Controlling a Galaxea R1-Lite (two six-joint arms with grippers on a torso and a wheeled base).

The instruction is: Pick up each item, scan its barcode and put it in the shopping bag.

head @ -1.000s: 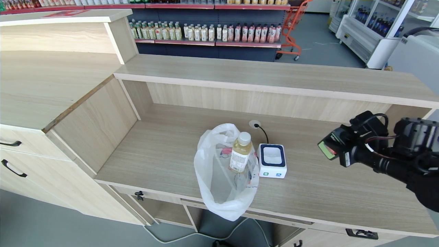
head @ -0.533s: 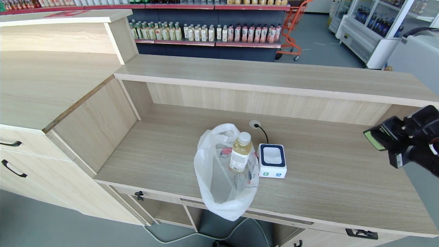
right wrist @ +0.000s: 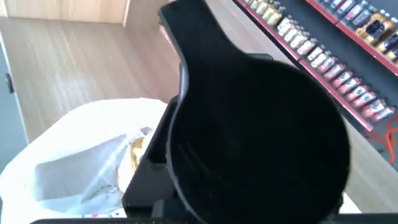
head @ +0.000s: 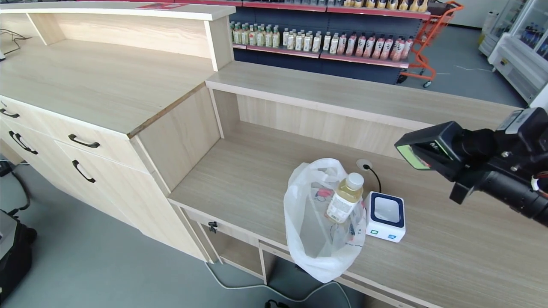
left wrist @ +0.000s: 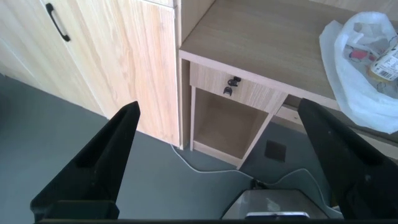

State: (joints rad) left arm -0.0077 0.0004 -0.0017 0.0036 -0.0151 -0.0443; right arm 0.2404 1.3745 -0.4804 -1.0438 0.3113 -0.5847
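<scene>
Shopping bag (head: 319, 239): at the front edge of the surface (head: 257, 179), mouth gaping for drops.
Bottle (head: 344, 201): leaning inside the bag; we judge it done.
Scanner (head: 385, 216): just beside the bag, window up.
Left gripper (left wrist: 217, 109): fingers wide apart, empty, high before the front edge.
Right gripper (head: 424, 147): over the right end; holding a black object.

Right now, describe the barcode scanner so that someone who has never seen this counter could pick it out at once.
On the low wooden counter lies an open white shopping bag holding a bottle. Beside the bag, on the robot's right, sits the scanner: the only small white box, with a dark blue frame around its top window and a black cable behind.
</scene>
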